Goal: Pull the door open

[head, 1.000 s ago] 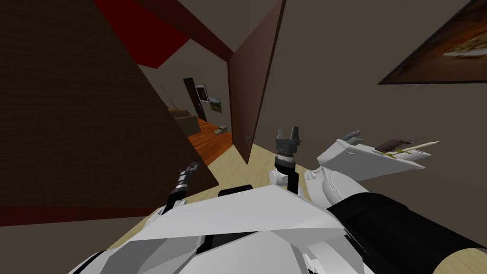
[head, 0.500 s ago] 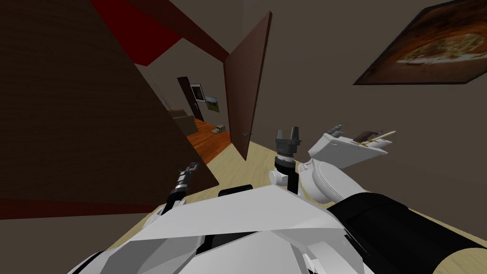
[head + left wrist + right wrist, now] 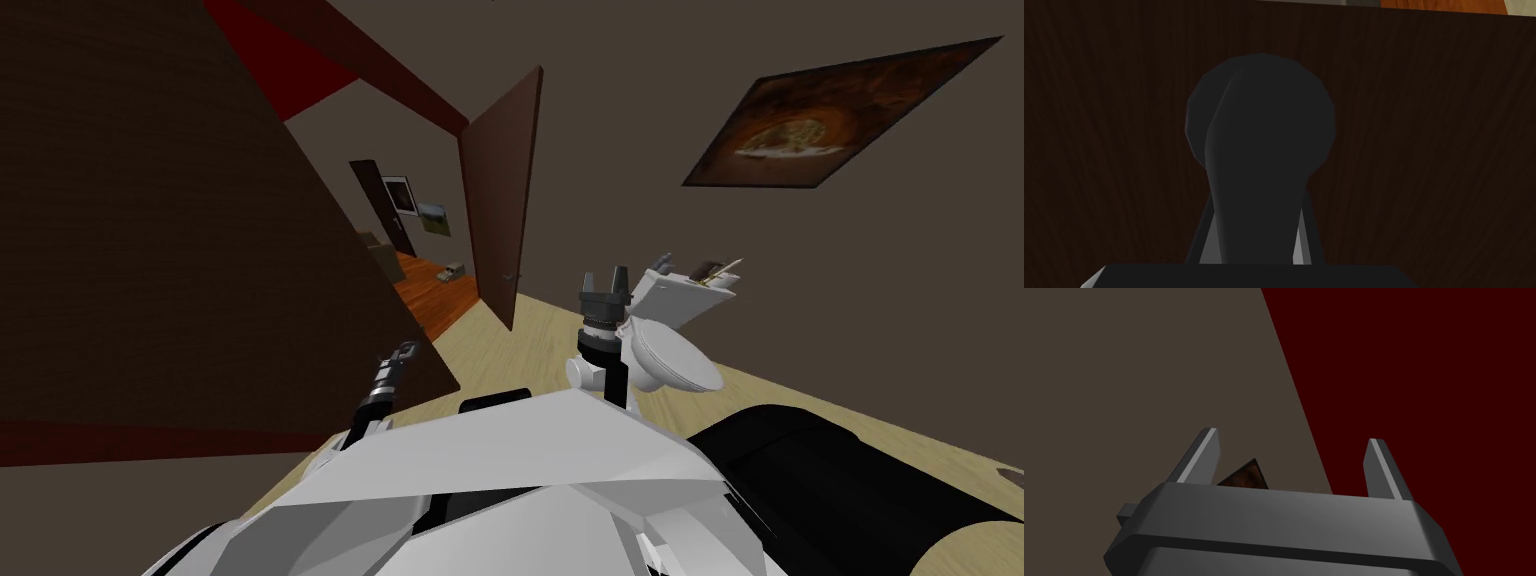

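The left gripper point(image 3: 402, 352) is stretched forward and to the left, and its tip is at the big dark brown door point(image 3: 150, 250), close to the near lower edge of the panel. This door stands near the robot on its left side and shows a wood grain. In the left wrist view a dark handle point(image 3: 1259, 130) with a round end stands out from the door and sits between the two fingers point(image 3: 1205, 245). The fingers are closed in on the narrow part of the handle and press it from both sides; only their lower parts can be seen beside it, the tips are hidden behind the handle.

The right gripper point(image 3: 605, 280) is held up in front of the chest and points upward, well apart from the door. Its fingers point(image 3: 1199, 458) are spread wide and hold nothing.

Farther away, between the two grippers in the head view, a second brown door point(image 3: 500, 200) stands ajar, and left of it an orange wooden floor point(image 3: 435, 295) is seen in another room. Just to the right of the right gripper there is a white toilet point(image 3: 670, 360), with some small things on its tank. A dark picture point(image 3: 830, 120) hangs on the grey-brown wall on the far right. The near floor point(image 3: 540, 340) is of pale wood.
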Robot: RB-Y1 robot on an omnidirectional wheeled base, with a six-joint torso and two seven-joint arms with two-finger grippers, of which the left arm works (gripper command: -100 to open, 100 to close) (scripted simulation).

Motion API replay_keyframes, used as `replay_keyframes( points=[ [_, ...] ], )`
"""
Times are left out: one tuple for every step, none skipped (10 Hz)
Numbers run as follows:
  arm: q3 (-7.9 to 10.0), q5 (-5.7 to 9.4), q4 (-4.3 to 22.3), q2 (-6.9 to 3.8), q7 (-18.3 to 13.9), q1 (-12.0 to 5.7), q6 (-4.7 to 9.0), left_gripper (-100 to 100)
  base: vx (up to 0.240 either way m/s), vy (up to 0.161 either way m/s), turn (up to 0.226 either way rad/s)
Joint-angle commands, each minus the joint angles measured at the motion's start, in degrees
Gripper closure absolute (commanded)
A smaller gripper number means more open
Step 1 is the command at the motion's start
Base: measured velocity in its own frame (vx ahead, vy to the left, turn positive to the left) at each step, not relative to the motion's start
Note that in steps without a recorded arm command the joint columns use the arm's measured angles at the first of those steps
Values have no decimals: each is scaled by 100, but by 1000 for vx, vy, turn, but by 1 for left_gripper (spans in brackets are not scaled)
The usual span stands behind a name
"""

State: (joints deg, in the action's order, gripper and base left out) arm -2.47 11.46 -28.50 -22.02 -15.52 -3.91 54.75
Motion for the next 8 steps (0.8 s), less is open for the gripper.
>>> replay_keyframes(
  points=[
    [-39, -1, -70, 45, 21, -3, -13, 100, -208, 90, -190],
    [-48, 5, -72, 49, 27, -9, -16, 100, -221, 64, -183],
    [-57, 11, -75, 53, 32, -15, -19, 100, -199, 67, -159],
    [-64, 15, -76, 55, 36, -20, -21, 100, -185, 96, -157],
    [-69, 19, -78, 57, 39, -24, -23, 100, -215, 81, -98],
    [-73, 22, -79, 59, 42, -27, -25, 100, -215, 42, -75],
    [-64, 22, -35, 52, 42, -57, -6, 100, -91, 13, -18],
    [-34, -15, -8, 60, 27, -45, -4, 100, -137, 8, -132]
  ],
)
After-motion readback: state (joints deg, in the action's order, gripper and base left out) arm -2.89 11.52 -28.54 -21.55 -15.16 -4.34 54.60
